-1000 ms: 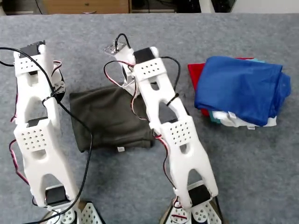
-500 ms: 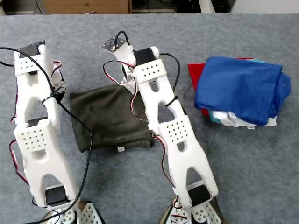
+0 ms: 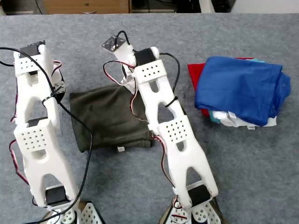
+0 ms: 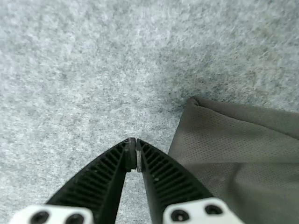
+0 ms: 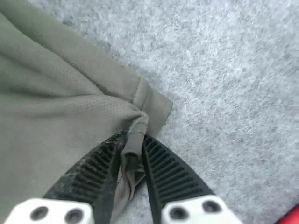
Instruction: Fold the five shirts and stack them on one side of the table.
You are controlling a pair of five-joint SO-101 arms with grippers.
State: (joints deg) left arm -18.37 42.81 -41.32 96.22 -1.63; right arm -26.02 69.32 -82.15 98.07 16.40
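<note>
Right now the olive-green shirt (image 3: 110, 116) lies folded into a rough rectangle on the grey felt table (image 3: 261, 177), between the two arms and a little left of centre. A small white label (image 3: 120, 149) sticks out at its near edge.

The right gripper (image 5: 133, 140) is at the shirt's far right corner, its black ribbed fingers (image 5: 168, 175) pressed together on a bunched fold of the olive fabric, which stands up in a narrow ridge between them. The corner beyond the pinch lies flat on the felt.

The left gripper (image 4: 132, 151) sits just beside the shirt's far left corner, over bare felt. Its jaws are pressed tip to tip with nothing between them, and the shirt's edge lies just to their right, not touching them.

Well apart, on the right side of the table, four shirts are stacked. A blue shirt (image 3: 238, 88) is on top, loosely folded and rumpled. A red shirt (image 3: 195, 72) shows under it at the far left corner, and a teal shirt (image 3: 214, 118) and a white shirt (image 3: 233, 121) peek out along the near edge.
</note>
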